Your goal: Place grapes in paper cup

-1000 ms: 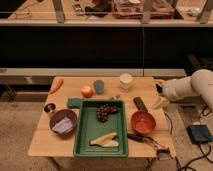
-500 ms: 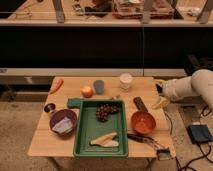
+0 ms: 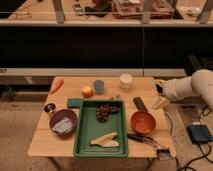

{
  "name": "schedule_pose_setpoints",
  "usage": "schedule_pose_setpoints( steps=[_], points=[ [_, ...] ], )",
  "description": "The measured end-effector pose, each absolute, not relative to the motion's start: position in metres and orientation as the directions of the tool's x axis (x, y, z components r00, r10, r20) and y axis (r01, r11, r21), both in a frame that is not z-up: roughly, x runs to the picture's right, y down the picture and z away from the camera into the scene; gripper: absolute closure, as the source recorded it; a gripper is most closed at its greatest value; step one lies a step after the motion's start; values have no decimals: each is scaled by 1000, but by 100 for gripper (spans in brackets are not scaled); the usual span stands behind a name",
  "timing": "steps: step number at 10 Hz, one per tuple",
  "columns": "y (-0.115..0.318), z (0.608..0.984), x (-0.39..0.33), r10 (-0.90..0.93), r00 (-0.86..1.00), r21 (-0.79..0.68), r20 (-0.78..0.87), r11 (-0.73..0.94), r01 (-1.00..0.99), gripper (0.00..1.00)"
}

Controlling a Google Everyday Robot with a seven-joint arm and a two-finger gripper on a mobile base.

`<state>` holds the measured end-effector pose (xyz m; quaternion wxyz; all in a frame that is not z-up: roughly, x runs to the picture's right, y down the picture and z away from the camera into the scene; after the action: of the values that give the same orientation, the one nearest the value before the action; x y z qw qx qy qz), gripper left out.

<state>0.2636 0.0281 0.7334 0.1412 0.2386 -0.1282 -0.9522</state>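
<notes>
The grapes [image 3: 105, 111], a dark purple-brown bunch, lie in the upper part of a green tray [image 3: 83, 144] at the table's middle. The paper cup [image 3: 126, 81], cream-white, stands upright near the table's far edge, right of a smaller grey-blue cup [image 3: 99, 86]. My gripper [image 3: 161, 102] is at the end of the white arm coming in from the right, over the table's right edge, well right of both grapes and cup and holding nothing that I can see.
An orange round fruit [image 3: 87, 91] and a carrot [image 3: 56, 84] sit at the far left. A purple bowl [image 3: 63, 122] with crumpled paper, an orange-red bowl [image 3: 143, 122], a dark flat object [image 3: 140, 104] and a pale peeled fruit [image 3: 104, 139] in the tray lie around.
</notes>
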Motion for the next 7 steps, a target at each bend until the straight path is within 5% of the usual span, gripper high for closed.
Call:
schedule_pose_setpoints(
  steps=[7],
  points=[
    [27, 728, 250, -274, -866, 307, -417, -940, 150, 20]
  ],
)
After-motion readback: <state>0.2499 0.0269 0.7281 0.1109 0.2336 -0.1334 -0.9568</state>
